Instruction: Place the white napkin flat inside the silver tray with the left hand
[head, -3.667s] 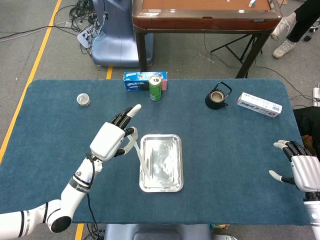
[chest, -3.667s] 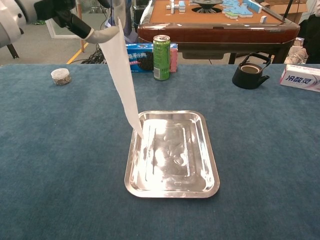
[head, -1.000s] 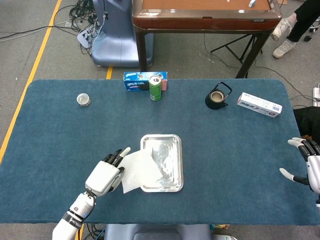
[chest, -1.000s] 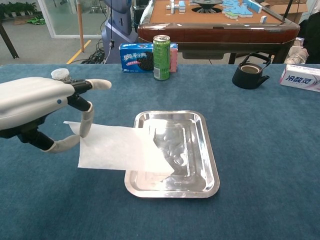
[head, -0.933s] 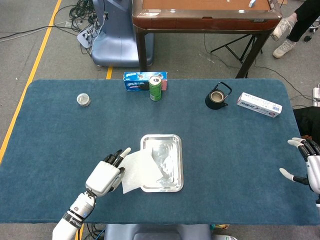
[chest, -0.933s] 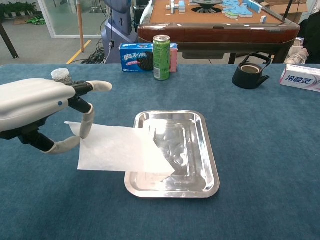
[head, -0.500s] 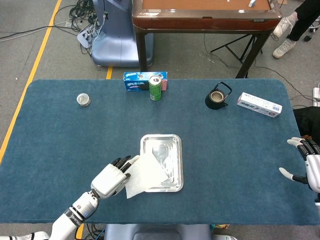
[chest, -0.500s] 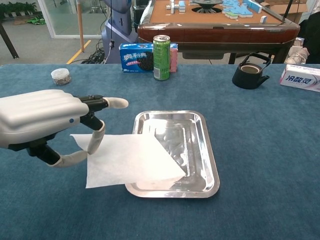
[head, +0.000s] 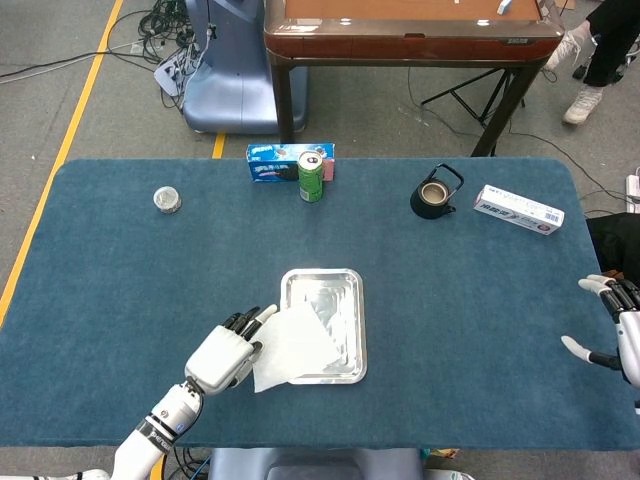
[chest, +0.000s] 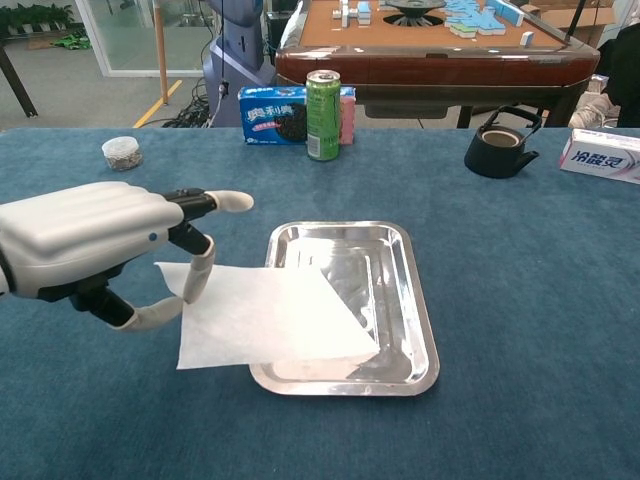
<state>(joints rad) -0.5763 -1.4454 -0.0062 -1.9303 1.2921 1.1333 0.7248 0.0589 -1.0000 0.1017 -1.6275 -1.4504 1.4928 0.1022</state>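
Blue-carpeted table, largest thing in view. Silver tray sits near its front middle. White napkin lies half in the tray, right corner on the tray floor, left part held up above the cloth left of the tray. Left hand pinches the napkin's left edge between thumb and a finger, other fingers extended. Right hand at the table's right edge, fingers spread, holding nothing. Behind: cookie box, green can, black teapot.
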